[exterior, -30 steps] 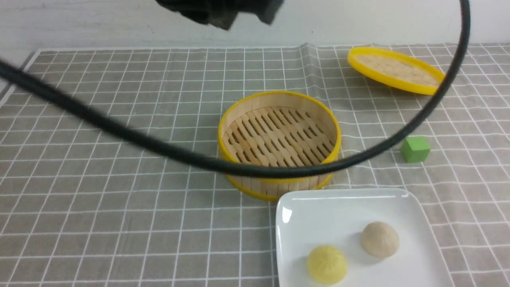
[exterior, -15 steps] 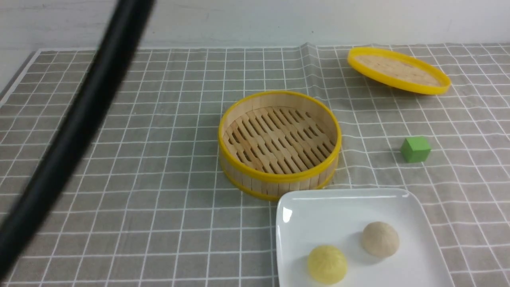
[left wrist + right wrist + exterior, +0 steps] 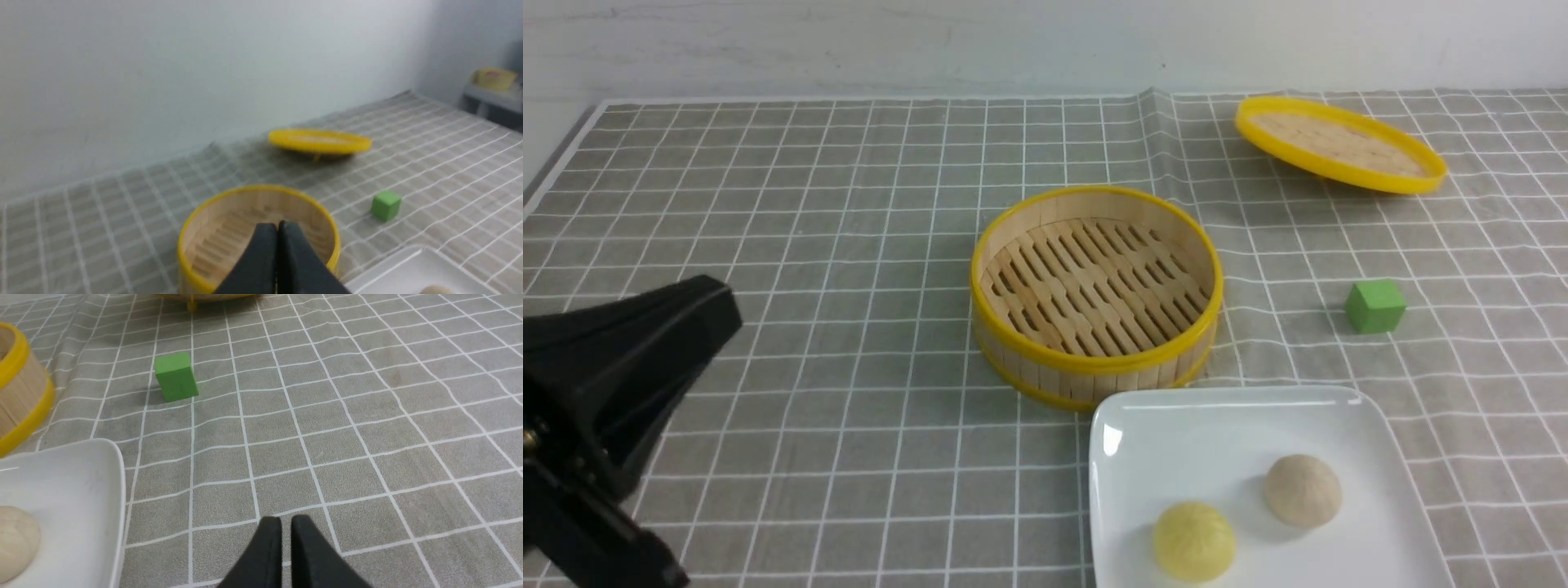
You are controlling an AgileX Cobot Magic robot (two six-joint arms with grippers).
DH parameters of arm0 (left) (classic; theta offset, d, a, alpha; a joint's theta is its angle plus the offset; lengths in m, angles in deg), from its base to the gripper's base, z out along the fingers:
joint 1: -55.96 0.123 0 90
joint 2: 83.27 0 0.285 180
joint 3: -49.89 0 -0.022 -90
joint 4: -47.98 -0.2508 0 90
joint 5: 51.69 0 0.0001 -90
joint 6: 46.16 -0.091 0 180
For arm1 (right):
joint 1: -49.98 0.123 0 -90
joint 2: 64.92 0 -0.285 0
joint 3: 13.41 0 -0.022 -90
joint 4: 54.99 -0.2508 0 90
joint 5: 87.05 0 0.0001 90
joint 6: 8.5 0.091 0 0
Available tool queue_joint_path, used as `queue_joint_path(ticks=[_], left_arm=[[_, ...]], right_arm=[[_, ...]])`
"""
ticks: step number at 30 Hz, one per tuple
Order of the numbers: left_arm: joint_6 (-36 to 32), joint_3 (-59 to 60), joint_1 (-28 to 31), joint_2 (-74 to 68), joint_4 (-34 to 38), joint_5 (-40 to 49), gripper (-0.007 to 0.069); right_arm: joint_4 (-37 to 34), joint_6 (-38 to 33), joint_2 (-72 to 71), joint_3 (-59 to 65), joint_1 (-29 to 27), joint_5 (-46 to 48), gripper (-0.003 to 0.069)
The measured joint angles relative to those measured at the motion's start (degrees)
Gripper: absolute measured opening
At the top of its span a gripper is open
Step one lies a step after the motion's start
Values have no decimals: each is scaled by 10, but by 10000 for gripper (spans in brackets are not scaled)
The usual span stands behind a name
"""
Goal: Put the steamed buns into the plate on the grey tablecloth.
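On the large glossy white square plate [image 3: 1241, 425] both steamed buns are sitting, the pale yellow pleated one [image 3: 1193, 541] beside the beige-cream one [image 3: 1303, 490]. My left gripper [image 3: 277, 227], jaws pressed together and empty, is now hanging high at the near left, its cable gone from view since a second ago; my right gripper [image 3: 286, 522] is resting nearly closed, empty. I'm judging the task finished. Grey grid-checked tablecloth [image 3: 849, 245] is lying slightly creased below a white wall
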Motion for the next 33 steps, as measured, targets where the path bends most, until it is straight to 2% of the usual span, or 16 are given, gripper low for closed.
queue_joint_path(ticks=[3, 6, 10, 14, 19, 23, 28, 30, 33], left_arm=[[11, 54, 0, 4, -69, -107, 31], [12, 89, 0, 4, -109, -128, 34], [23, 114, 0, 4, -122, -107, 36], [77, 133, 0, 4, -123, -36, 39], [100, 136, 0, 4, -77, 32, 46], [20, 136, 0, 15, 17, 121, 52], [-82, 136, 8, 64, 100, 145, 54], [-109, 136, 26, 81, 118, 147, 54], [-169, 137, 101, 115, 172, 149, 55]], right_arm=[[0, 0, 0, 0, 0, 0, 67], [0, 0, 0, 0, 0, 0, 71], [0, 0, 0, 0, 0, 0, 77], [0, 0, 0, 0, 0, 0, 83], [0, 0, 0, 0, 0, 0, 90], [0, 0, 0, 0, 0, 0, 94], [0, 0, 0, 0, 0, 0, 99], [0, 0, 0, 0, 0, 0, 101], [0, 0, 0, 0, 0, 0, 105]])
